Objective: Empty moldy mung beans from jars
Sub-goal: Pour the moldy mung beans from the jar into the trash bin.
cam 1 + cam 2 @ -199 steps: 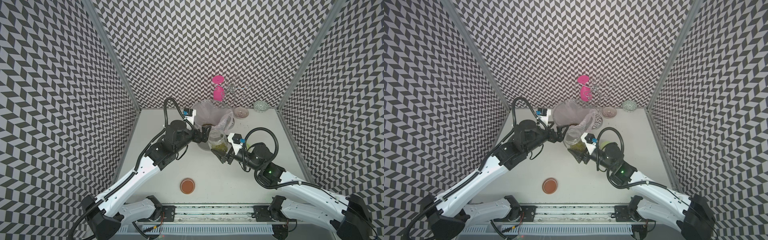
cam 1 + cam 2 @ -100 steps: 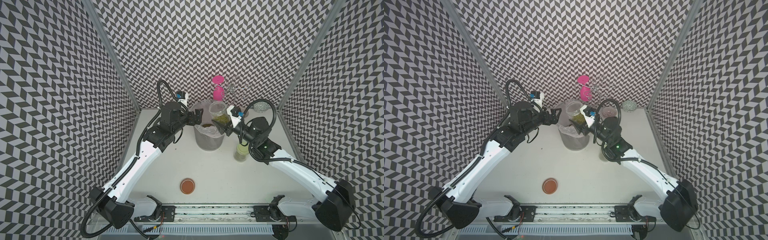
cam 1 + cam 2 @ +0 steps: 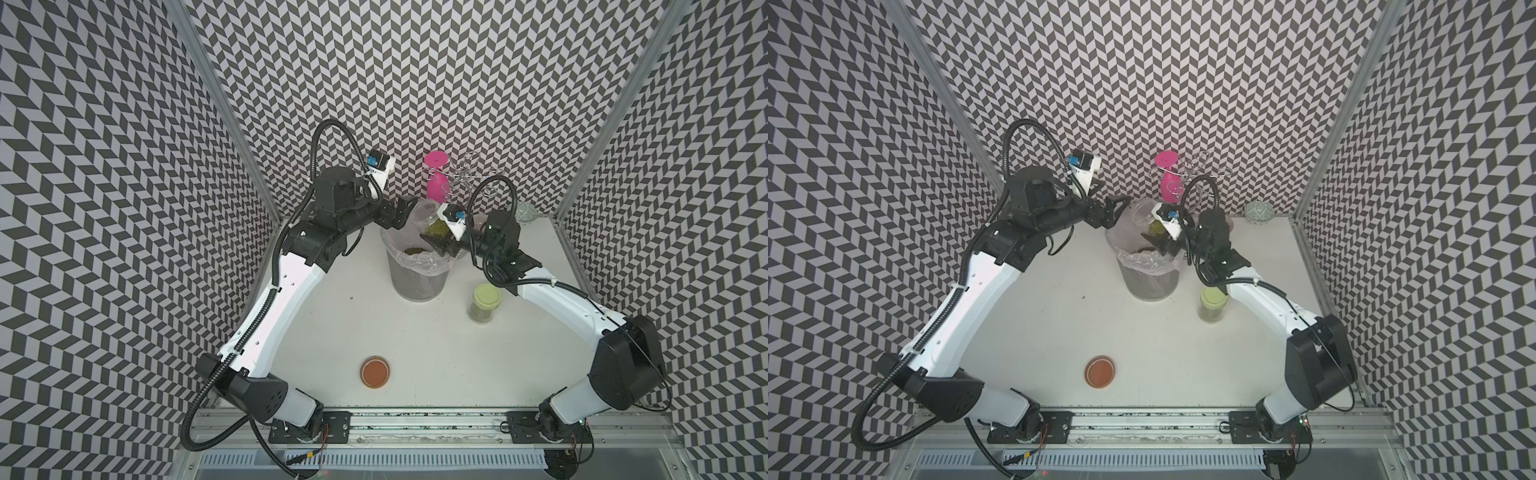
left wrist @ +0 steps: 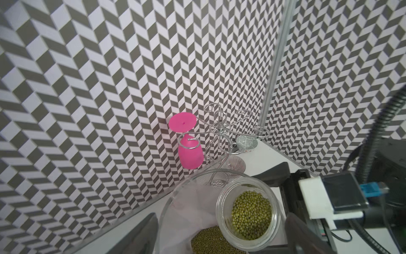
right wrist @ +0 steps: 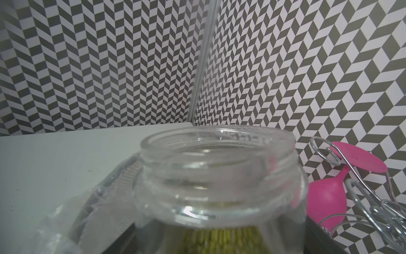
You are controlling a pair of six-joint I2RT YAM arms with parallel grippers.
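Observation:
My right gripper (image 3: 435, 237) is shut on an open clear jar (image 3: 429, 217), held tilted above the grey bin (image 3: 417, 277), mouth toward my left arm. Mung beans (image 4: 251, 214) lie in the jar's lower part, and a heap of mung beans (image 4: 211, 240) sits in the bin's liner. My left gripper (image 3: 400, 212) hovers open just beside the jar's mouth, over the bin's far rim, holding nothing. In the right wrist view the jar (image 5: 219, 176) fills the lower middle. A second jar (image 3: 483, 304), with a pale green lid, stands shut to the right of the bin. The orange-brown lid (image 3: 375, 372) lies near the front.
A pink glass (image 3: 436, 183) hangs upside down on a wire rack (image 3: 473, 174) by the back wall. A patterned bowl (image 3: 525, 212) sits in the back right corner. A small ribbed glass dish (image 4: 234, 163) lies behind the bin.
Both arms moved back from the front of the bin to over it. My right gripper carried the jar over the bin. The green-lidded jar now shows.

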